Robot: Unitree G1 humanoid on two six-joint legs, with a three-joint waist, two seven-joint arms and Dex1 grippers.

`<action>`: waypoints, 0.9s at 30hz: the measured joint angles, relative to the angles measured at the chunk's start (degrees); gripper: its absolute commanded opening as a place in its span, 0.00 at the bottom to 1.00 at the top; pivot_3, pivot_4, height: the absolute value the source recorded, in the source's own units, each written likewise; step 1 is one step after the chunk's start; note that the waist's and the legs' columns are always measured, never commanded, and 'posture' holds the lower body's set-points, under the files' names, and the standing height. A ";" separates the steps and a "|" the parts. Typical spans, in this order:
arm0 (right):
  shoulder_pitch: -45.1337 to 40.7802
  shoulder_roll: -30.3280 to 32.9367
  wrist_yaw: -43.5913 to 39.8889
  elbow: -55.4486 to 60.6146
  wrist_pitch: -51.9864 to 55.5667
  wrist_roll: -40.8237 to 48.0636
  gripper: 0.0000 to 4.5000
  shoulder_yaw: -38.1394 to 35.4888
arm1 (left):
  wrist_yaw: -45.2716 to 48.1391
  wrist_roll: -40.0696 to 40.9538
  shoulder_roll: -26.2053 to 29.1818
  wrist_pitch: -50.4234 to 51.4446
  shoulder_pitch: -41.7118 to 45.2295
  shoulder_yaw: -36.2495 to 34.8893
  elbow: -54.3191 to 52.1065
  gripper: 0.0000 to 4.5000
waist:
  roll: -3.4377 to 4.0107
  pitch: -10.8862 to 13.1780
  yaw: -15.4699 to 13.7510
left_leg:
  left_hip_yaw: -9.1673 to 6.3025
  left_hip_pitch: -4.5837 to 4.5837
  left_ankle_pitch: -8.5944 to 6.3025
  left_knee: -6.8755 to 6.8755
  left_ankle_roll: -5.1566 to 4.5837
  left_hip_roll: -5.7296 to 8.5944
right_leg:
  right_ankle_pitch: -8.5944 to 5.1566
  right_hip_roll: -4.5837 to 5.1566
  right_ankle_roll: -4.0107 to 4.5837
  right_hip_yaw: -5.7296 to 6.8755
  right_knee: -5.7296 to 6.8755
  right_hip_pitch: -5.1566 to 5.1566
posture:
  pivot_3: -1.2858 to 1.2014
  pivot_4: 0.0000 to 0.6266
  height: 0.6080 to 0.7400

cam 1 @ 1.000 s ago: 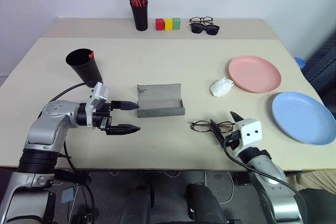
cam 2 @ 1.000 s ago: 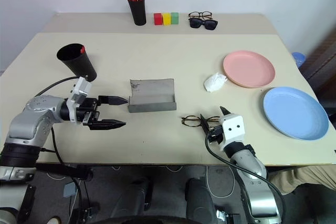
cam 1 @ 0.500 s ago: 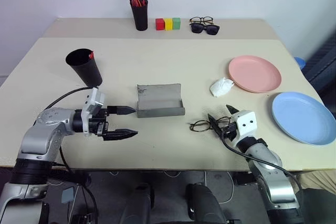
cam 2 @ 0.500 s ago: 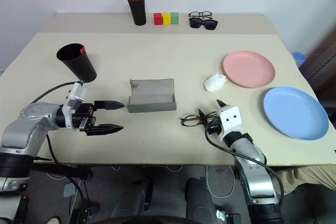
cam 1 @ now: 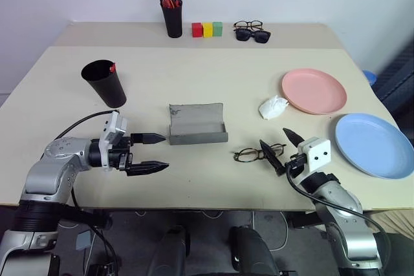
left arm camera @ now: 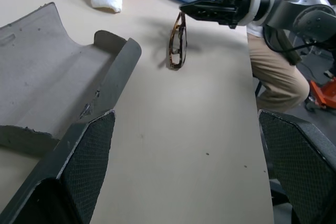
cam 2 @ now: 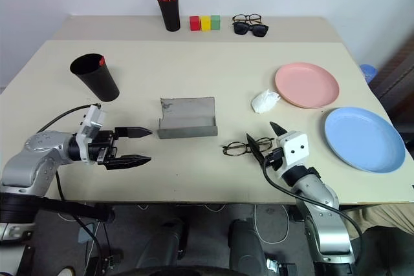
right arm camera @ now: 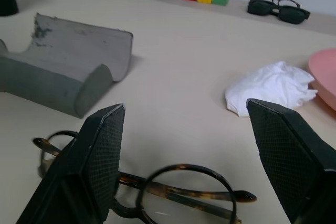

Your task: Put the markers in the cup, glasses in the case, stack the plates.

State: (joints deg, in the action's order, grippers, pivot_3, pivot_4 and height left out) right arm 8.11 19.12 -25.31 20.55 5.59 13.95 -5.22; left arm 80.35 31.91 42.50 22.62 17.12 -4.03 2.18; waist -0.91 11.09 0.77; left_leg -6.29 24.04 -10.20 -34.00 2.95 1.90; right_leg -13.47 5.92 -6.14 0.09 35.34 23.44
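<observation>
The thin-rimmed glasses [cam 1: 251,154] lie on the table near its front edge. My right gripper [cam 1: 272,136] is open at their right end, and the frame [right arm camera: 157,192] lies low between its fingers, not gripped. The grey case [cam 1: 197,124] lies open at the table's middle. My left gripper [cam 1: 165,152] is open and empty, pointing at the case's left end from a short way off. The black cup [cam 1: 103,83] stands at the left, with the red end of one of the markers [cam 1: 112,67] at its rim. The pink plate [cam 1: 313,90] and the blue plate [cam 1: 374,144] lie apart at the right.
A crumpled white tissue [cam 1: 272,106] lies between the case and the pink plate. At the back stand a pen pot [cam 1: 172,17] of red markers, three coloured blocks [cam 1: 207,29] and two more pairs of glasses [cam 1: 252,31]. A person's trouser leg [left arm camera: 270,72] is by the table's right side.
My right wrist has shifted and turned only a little, with its fingers still at the glasses' right end. The left gripper and the glasses have hardly moved.
</observation>
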 measured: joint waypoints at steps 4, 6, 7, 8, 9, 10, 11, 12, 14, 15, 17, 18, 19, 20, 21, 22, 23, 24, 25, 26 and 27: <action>1.90 0.06 -1.74 2.22 0.33 1.68 0.83 0.36 | 0.68 -0.04 -0.05 -0.99 0.20 0.03 0.80 1.00 | 0.00 0.00 -0.02 | 0.00 0.00 0.00 0.00 0.00 0.00 | 0.00 0.01 0.00 0.00 0.00 0.00 | 0.52 0.24 1.00; 2.43 0.10 -2.57 2.89 0.39 2.24 0.83 0.64 | 0.74 -0.04 -0.04 -1.16 0.18 0.03 1.11 1.00 | 0.00 0.00 0.05 | 0.00 0.00 0.00 0.00 0.00 -0.02 | 0.00 0.01 0.00 0.00 -0.01 0.00 | 0.52 0.24 1.00; 2.58 0.15 -3.00 3.02 0.39 2.46 0.83 0.80 | 0.76 -0.04 -0.03 -1.31 0.16 0.03 1.11 1.00 | 0.00 0.00 0.05 | 0.00 0.00 0.00 0.00 0.00 -0.06 | 0.00 0.01 0.00 0.00 -0.01 0.00 | 0.52 0.24 1.00; 2.58 0.18 -3.29 3.02 0.40 2.59 0.83 0.98 | 0.77 -0.04 -0.02 -1.60 0.02 0.02 1.10 1.00 | 0.00 0.00 0.06 | 0.01 0.00 0.00 0.00 0.01 -0.13 | 0.00 0.01 0.00 0.00 -0.01 0.01 | 0.52 0.24 1.00; 2.52 0.19 -3.63 3.02 0.42 2.63 0.83 1.36 | 0.77 -0.04 0.04 -1.72 -0.38 0.00 1.05 1.00 | 0.01 0.00 0.08 | 0.04 0.00 -0.01 0.00 0.01 -0.25 | 0.00 0.00 0.00 0.00 -0.01 0.01 | 0.52 0.24 1.00; 2.45 0.18 -3.85 3.02 0.42 2.65 0.83 1.69 | 0.77 -0.04 0.06 -1.72 -0.74 0.00 1.05 1.00 | 0.00 0.00 0.08 | 0.05 0.00 -0.01 0.00 0.01 -0.27 | 0.01 0.00 0.02 0.00 -0.02 0.01 | 0.52 0.24 1.00; 2.04 0.18 -4.15 2.81 0.43 2.56 0.83 2.19 | 0.74 -0.02 0.16 -1.72 -1.23 -0.09 0.99 1.00 | 0.00 0.00 0.07 | 0.05 0.00 -0.01 0.00 0.01 -0.28 | 0.01 -0.01 0.02 0.00 -0.03 0.02 | 0.52 0.24 1.00; 0.72 0.18 -4.45 1.84 0.27 2.09 0.83 3.09 | 0.67 0.01 0.40 -1.71 -1.77 -0.23 0.88 1.00 | 0.00 0.00 0.25 | 0.09 0.00 -0.01 0.00 0.01 -0.31 | 0.05 -0.03 0.08 0.00 -0.07 0.03 | 0.52 0.24 1.00; -3.82 -0.13 -5.01 -3.15 -0.66 0.35 0.83 5.41 | 0.40 0.10 0.68 -1.64 -2.57 -0.59 -0.26 1.00 | 0.00 -0.01 0.39 | 0.16 -0.01 -0.01 -0.01 0.02 -0.40 | 0.11 -0.06 0.17 0.01 -0.14 0.03 | 0.52 0.24 1.00; -7.31 -0.64 -5.04 -8.27 -2.09 -1.46 0.83 6.80 | 0.01 0.32 0.93 -1.56 -3.39 -1.10 -1.23 1.00 | -0.03 -0.02 0.55 | 0.21 -0.04 -0.01 -0.01 0.02 -0.44 | 0.14 -0.09 0.23 0.01 -0.17 0.02 | 0.52 0.24 1.00; -12.98 -1.76 -4.88 -16.82 -5.83 -4.20 0.83 8.36 | -0.77 0.86 1.40 -1.08 -4.41 -1.83 -3.01 1.00 | 0.02 0.00 0.42 | 0.26 -0.04 -0.01 0.00 0.02 -0.47 | 0.17 -0.09 0.27 0.03 -0.18 0.04 | 0.52 0.24 1.00; -15.92 -2.18 -4.86 -21.50 -7.47 -5.11 0.83 8.71 | -1.16 1.30 1.59 -0.58 -5.04 -2.21 -4.05 1.00 | 0.01 0.00 0.41 | 0.26 -0.03 -0.01 0.01 0.02 -0.47 | 0.18 -0.11 0.28 0.05 -0.18 0.04 | 0.52 0.24 1.00; -17.58 -2.35 -4.82 -24.41 -8.49 -5.54 0.83 8.71 | -1.46 1.39 1.76 -0.36 -5.51 -2.34 -4.84 1.00 | 0.04 0.01 0.21 | 0.25 0.02 0.00 0.02 0.01 -0.45 | 0.17 -0.11 0.26 0.05 -0.17 0.07 | 0.52 0.24 1.00; -19.03 -2.32 -4.95 -26.74 -9.58 -5.82 0.83 8.71 | -1.77 1.45 2.09 -0.11 -5.97 -2.55 -5.17 1.00 | 0.04 0.01 0.01 | 0.25 0.03 0.00 0.02 0.01 -0.41 | 0.17 -0.11 0.25 0.05 -0.16 0.09 | 0.52 0.24 1.00; -20.82 -2.30 -5.12 -28.67 -10.49 -5.85 0.83 8.53 | -2.08 1.58 2.36 0.49 -6.31 -2.94 -5.30 1.00 | 0.05 0.02 0.00 | 0.26 0.05 0.00 0.02 0.01 -0.35 | 0.17 -0.13 0.23 0.05 -0.16 0.10 | 0.52 0.24 1.00; -22.11 -2.20 -5.17 -29.68 -11.11 -5.75 0.83 7.96 | -2.36 1.73 2.37 0.73 -6.31 -3.39 -5.40 1.00 | 0.05 0.02 -0.01 | 0.25 0.06 0.01 0.02 0.01 -0.32 | 0.18 -0.14 0.23 0.05 -0.14 0.10 | 0.52 0.24 1.00; -22.95 -1.91 -5.30 -29.93 -11.48 -5.60 0.83 7.24 | -2.73 2.06 2.49 0.90 -6.31 -3.71 -5.74 1.00 | 0.05 0.02 -0.02 | 0.25 0.06 0.01 0.01 0.01 -0.32 | 0.18 -0.15 0.23 0.05 -0.14 0.10 | 0.52 0.24 1.00; -23.50 -1.47 -5.42 -29.90 -11.95 -5.14 0.83 6.42 | -3.04 2.39 2.62 1.12 -6.32 -3.86 -6.20 1.00 | 0.05 0.02 -0.02 | 0.25 0.05 0.01 0.01 0.01 -0.32 | 0.18 -0.16 0.22 0.05 -0.13 0.09 | 0.52 0.24 1.00; -23.83 -0.87 -5.48 -29.88 -12.26 -4.72 0.83 5.57 | -3.27 2.55 2.65 1.46 -6.32 -3.96 -6.95 1.00 | 0.04 0.01 0.01 | 0.25 0.04 0.01 0.01 0.01 -0.32 | 0.18 -0.17 0.22 0.05 -0.13 0.08 | 0.52 0.24 1.00; -23.91 -0.41 -5.54 -29.78 -12.27 -4.49 0.83 4.81 | -3.43 2.61 2.65 1.81 -6.33 -3.96 -7.41 1.00 | 0.04 0.01 0.06 | 0.26 0.02 0.00 0.01 0.01 -0.33 | 0.18 -0.19 0.22 0.04 -0.13 0.06 | 0.52 0.24 1.00; -23.73 -0.05 -5.65 -29.51 -12.23 -4.11 0.83 4.24 | -3.77 2.66 2.64 2.04 -6.38 -3.96 -7.70 1.00 | 0.04 0.01 0.14 | 0.26 0.02 0.00 0.01 0.01 -0.35 | 0.18 -0.23 0.23 0.04 -0.13 0.06 | 0.52 0.24 1.00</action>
State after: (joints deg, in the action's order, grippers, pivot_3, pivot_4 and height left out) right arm -15.62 19.07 -30.95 -8.96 -6.63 9.85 -0.99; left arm 76.57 34.57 45.14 24.66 10.73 -7.99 -5.53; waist -0.87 11.10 0.91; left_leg -6.03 24.06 -10.20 -33.99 2.96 1.56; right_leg -13.29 5.70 -5.92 0.13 35.21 23.50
